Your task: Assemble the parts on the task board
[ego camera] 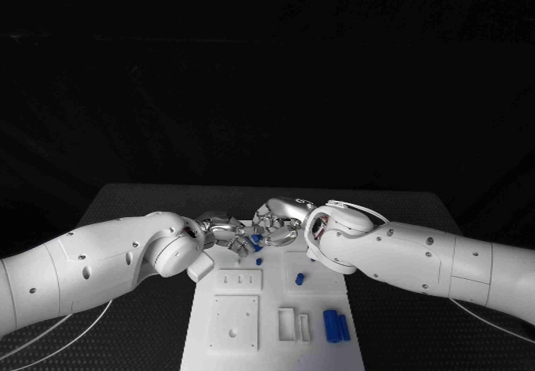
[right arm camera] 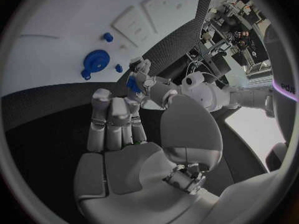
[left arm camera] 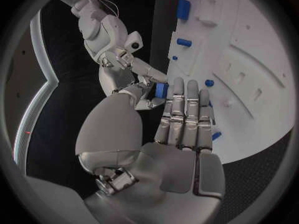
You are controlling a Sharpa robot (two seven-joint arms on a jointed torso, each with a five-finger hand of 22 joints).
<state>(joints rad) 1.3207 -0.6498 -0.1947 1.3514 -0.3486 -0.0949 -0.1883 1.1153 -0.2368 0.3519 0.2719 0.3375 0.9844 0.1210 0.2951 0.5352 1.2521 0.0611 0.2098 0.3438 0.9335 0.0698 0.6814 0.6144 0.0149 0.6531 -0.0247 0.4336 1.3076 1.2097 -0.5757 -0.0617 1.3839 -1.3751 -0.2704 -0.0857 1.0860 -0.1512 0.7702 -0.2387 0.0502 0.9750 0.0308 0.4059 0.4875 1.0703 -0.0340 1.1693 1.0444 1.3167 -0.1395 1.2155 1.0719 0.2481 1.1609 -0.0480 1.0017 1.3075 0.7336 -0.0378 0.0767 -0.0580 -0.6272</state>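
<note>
Held just below centre of the head view, over the far end of the white rectangular task board (ego camera: 273,325): a small blue plastic part (ego camera: 254,241), pinched where the two silver hands meet. Probably light, stiff and smooth, so liable to slip; best taken by its flat sides with the fingertips. Right hand (ego camera: 281,216) apparently has it, seen in the left wrist view nipped at that hand's fingertips (left arm camera: 161,90); left hand (ego camera: 229,229) close against it with fingers fairly straight, though whether holding too, cannot tell.

Counted in the head view: a short blue peg (ego camera: 260,261) just below the hands, a blue stub (ego camera: 300,277) right of centre, two upright blue bars (ego camera: 335,325) at lower right. Right wrist view adds one blue toothed gear (right arm camera: 96,61) at upper left.
</note>
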